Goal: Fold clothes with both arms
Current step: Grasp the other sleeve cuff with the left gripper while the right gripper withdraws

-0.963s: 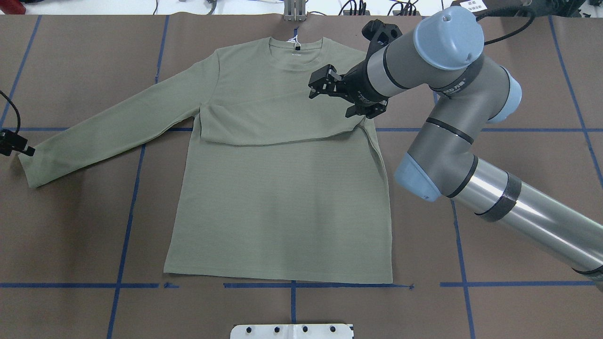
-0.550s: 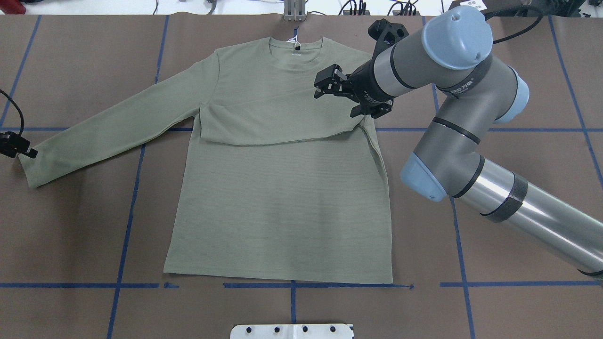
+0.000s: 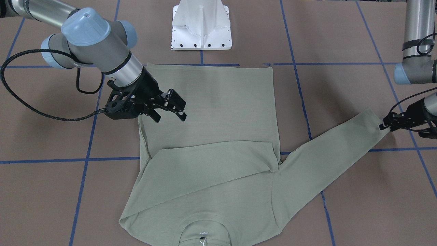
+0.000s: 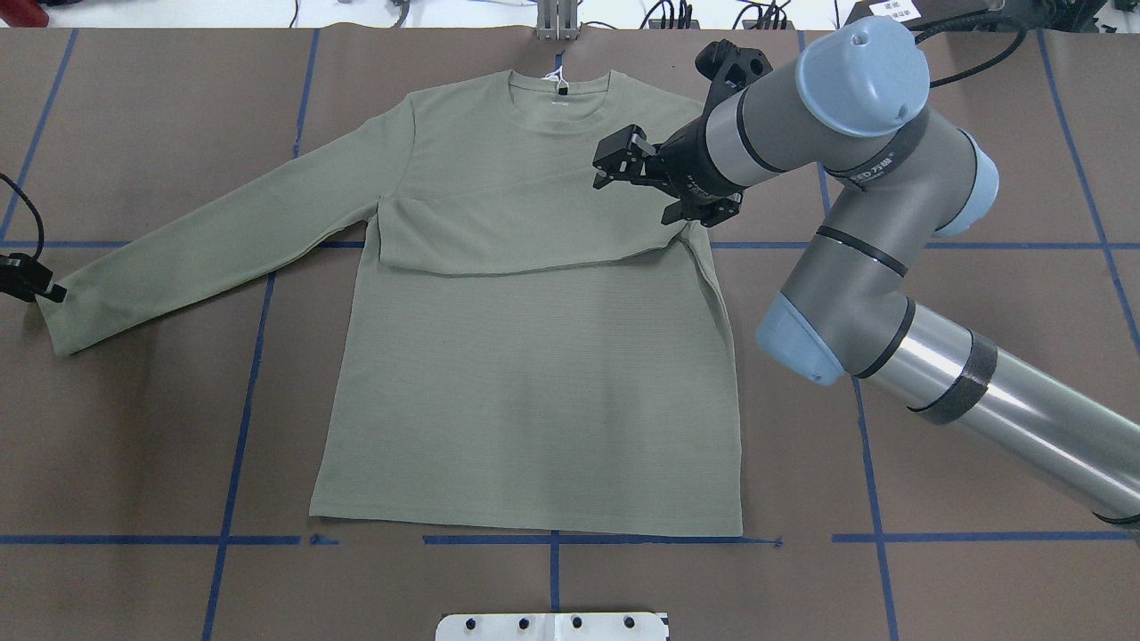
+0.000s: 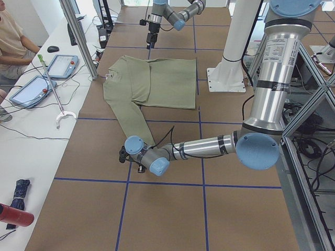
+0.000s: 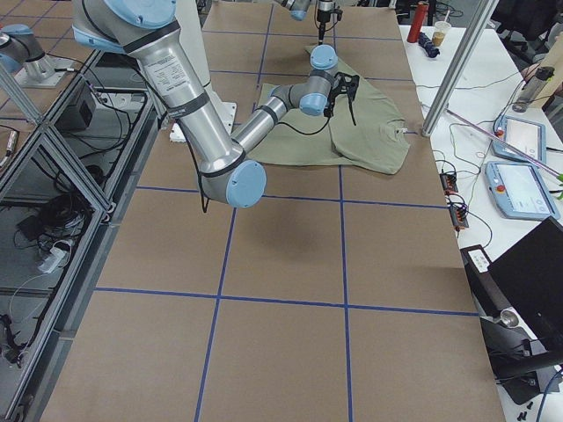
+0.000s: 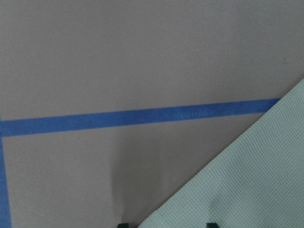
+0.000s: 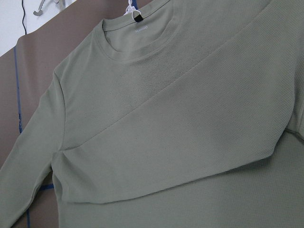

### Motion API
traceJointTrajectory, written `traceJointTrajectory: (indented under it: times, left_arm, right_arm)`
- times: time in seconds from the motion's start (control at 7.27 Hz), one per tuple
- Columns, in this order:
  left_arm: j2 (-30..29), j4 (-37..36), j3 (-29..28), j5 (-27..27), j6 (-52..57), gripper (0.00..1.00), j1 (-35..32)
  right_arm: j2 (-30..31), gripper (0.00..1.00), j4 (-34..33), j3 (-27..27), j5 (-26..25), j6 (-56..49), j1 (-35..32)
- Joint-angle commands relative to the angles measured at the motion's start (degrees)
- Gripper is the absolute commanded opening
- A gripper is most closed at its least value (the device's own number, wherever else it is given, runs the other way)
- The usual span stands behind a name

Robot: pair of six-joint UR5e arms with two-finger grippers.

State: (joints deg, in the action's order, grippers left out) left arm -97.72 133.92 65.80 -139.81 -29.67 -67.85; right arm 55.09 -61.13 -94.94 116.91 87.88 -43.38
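Since 1 s ago, a slight drawing-back of the right arm (image 4: 846, 178) toward the right edge of the table (image 4: 134, 445), then near stillness over the last 0.6 s; no shift in the cloth, and hardly any at the left edge. Reads as a retreat after a release: 1 fold laid and left to lie.

Flat in the middle of the table, the shirt (image 4: 534, 401); neckline toward the far edge, hem toward the robot's edge; body smooth. Across the chest, the right sleeve (image 4: 534, 236), folded in with its end near the left armpit and nothing pressing on it. Out straight toward the left edge, the left sleeve (image 4: 205, 249), not yet folded; probably the next step, so roughly 1 of 2 sleeves done and the body folds still to come.

Over the shirt's right chest, the right gripper (image 3: 171, 118); jaws spread wide, nothing between them, seemingly clear of the cloth. Low near the left edge, the left gripper (image 3: 387, 126), touching or just beside the cuff (image 4: 53, 320) of the left sleeve; in the left wrist view, 2 dark tips well apart at the bottom edge with the cloth's corner between them; so spread, not clamped, holding nothing as yet. Looks poised to pinch that cuff; a shallow bite there could slip once lifted.
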Motion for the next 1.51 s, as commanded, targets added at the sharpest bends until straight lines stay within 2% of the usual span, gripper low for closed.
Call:
traceJointTrajectory:
  times: [0.0,0.14,0.28,0.55,0.69,0.83,0.96,1.1,1.24,1.38]
  left_arm:
    - [0.3,0.0,0.0,0.1,0.0,0.33,0.0]
    - [0.4,0.0,0.0,0.1,-0.2,0.23,0.0]
    - [0.2,-0.1,0.2,0.0,-0.4,0.00,0.0]
    - [-0.1,-0.1,0.6,-0.7,-0.3,0.00,0.0]
    - [0.1,-1.1,4.7,-3.4,-0.5,0.00,0.0]
    - [-0.2,-1.4,8.5,-10.2,-3.3,0.00,-0.1]
    - [-1.1,-1.3,13.5,-12.6,-10.4,0.00,-0.1]
    - [-5.3,-0.9,17.2,-12.9,-21.5,0.00,0.0]
    - [-10.5,-0.8,19.3,-12.8,-32.3,0.00,1.0]
    - [-17.3,-0.8,20.7,-12.0,-43.4,0.00,5.5]
  right_arm:
    - [0.0,0.99,0.2,-0.2,0.0,0.4,0.1]
    - [0.0,0.99,0.2,-0.2,0.0,0.4,0.1]
    - [0.0,0.99,0.2,-0.4,0.0,0.4,0.1]
    - [0.5,0.99,0.3,-0.4,0.2,0.3,0.1]
    - [1.0,0.99,0.3,-1.3,0.5,0.2,-0.1]
    - [3.1,0.99,0.3,-2.8,0.9,-0.5,-1.0]
    - [4.6,0.99,0.4,-3.0,1.4,-0.6,-2.4]
    - [6.2,0.99,0.5,-3.0,1.9,-2.8,-3.9]
    - [7.7,0.99,0.5,-2.9,3.9,-7.2,-6.3]
    - [9.8,0.99,0.7,-3.0,6.6,-9.6,-9.0]
